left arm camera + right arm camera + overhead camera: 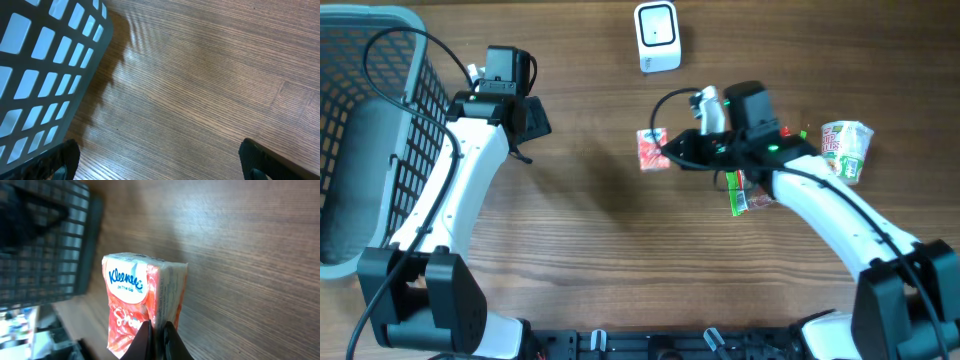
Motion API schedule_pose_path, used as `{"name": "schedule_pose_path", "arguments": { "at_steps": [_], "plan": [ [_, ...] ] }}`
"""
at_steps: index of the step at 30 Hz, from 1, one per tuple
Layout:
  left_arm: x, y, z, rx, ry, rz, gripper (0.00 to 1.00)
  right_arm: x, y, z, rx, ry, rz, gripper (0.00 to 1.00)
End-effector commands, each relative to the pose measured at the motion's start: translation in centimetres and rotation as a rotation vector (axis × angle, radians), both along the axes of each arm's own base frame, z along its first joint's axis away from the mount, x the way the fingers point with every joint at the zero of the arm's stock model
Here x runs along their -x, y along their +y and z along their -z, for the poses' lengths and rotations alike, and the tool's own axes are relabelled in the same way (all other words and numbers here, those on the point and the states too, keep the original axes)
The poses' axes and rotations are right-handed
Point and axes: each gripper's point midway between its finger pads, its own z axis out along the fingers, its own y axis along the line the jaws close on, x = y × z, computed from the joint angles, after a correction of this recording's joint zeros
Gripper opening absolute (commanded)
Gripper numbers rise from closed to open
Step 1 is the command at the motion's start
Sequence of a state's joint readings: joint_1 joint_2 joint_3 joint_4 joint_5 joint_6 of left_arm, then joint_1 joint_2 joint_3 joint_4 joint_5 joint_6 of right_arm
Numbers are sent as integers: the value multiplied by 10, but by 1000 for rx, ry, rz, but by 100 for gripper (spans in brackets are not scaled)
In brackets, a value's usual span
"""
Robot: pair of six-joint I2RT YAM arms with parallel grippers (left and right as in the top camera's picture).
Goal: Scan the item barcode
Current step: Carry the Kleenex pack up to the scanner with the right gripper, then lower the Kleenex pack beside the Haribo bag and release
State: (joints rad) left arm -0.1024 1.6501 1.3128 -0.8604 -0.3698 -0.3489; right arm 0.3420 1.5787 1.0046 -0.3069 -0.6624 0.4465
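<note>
The item is a red and white Kleenex tissue pack (651,150), held off the table at the centre. My right gripper (672,150) is shut on the pack's thin edge. In the right wrist view the pack (132,297) stands on end with its logo side showing, and my right gripper (159,330) pinches its side seam. Its barcode is hidden from every view. A white scanner (657,37) stands at the table's far edge, beyond the pack. My left gripper (525,122) hangs open beside the basket, and in its own view the left gripper (160,162) holds nothing over bare wood.
A grey mesh basket (360,60) fills the far left, and its wall (45,65) shows close to my left fingers. A cup of noodles (847,148) lies at the right. A green-edged packet (738,196) lies under my right arm.
</note>
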Motion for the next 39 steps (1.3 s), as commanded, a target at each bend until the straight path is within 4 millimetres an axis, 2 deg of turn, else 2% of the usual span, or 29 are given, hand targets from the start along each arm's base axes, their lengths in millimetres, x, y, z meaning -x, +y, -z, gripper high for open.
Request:
{"name": "schedule_pose_path", "arguments": {
  "at_steps": [1,4,6,7,8,9,12,15,17,21,27,30,33,36,39],
  "plan": [
    [0,3,-2,-16,-2,3,100,2,-11,-30,-161,19,-43,4],
    [0,3,-3,-16,-3,3,100,-16,-26,-33,-132,8,45,4],
    [0,3,-3,-16,-3,2,100,-32,-34,-47,-82,-14,113,4],
    [0,3,-3,-16,-3,3,100,-40,-40,-57,-36,-24,150,5],
    [0,3,-3,-16,-3,2,100,-55,-56,-81,71,-64,225,4],
    [0,3,-3,-16,-3,2,100,-63,-65,-96,123,-85,269,4],
    [0,3,-3,-16,-3,3,100,-86,-81,-135,240,-159,326,4],
    [0,3,-3,-16,-3,3,100,-112,-80,-162,345,-248,340,4],
    [0,3,-3,-16,-3,3,100,-139,-76,-173,458,-335,367,4],
    [0,3,-2,-16,-2,3,100,-176,-60,-157,700,-487,378,5],
    [0,3,-3,-16,-3,3,100,-223,-20,-108,1220,-757,337,4],
    [0,3,-3,-16,-3,3,100,-234,3,-71,1299,-794,253,4],
    [0,3,-2,-16,-3,2,100,-240,7,-40,1303,-767,248,4],
    [0,3,-3,-16,-3,3,100,-243,-5,-42,1246,-729,340,4],
    [0,3,-2,-16,-2,2,100,-238,-9,-71,1128,-715,380,4]
  ]
}}
